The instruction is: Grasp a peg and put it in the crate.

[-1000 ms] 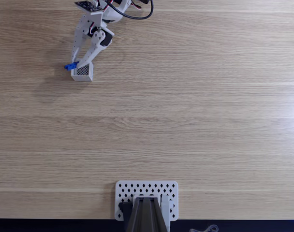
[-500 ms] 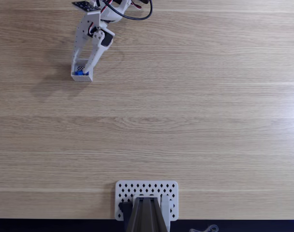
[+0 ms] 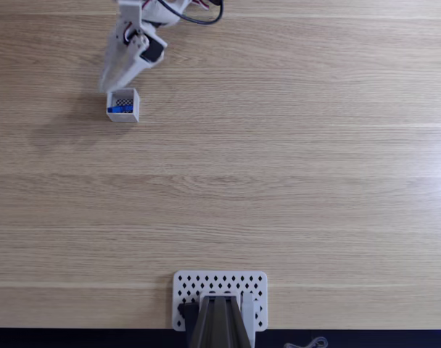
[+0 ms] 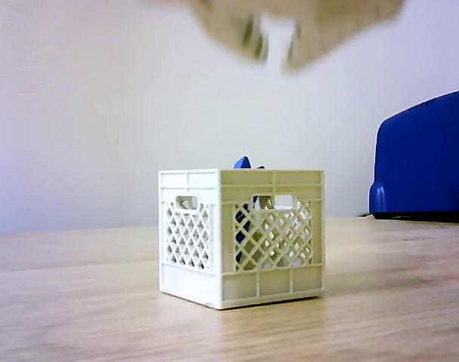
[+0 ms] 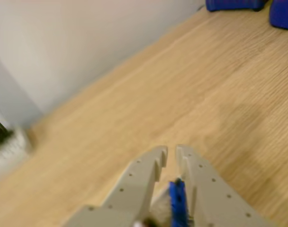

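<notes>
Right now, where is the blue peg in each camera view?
Fixed view: peg lies inside the crate, upper left.
Other view: its blue tip pokes above the crate rim, centre.
Wrist view: blue strip at bottom, between the fingers.
Shared landmark: the crate.

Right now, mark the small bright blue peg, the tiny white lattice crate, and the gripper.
small bright blue peg (image 3: 120, 109), fixed view, its middle inside the crate.
tiny white lattice crate (image 4: 275, 235), other view, front lattice wall.
gripper (image 5: 171, 156), wrist view, between the fingertips.
</notes>
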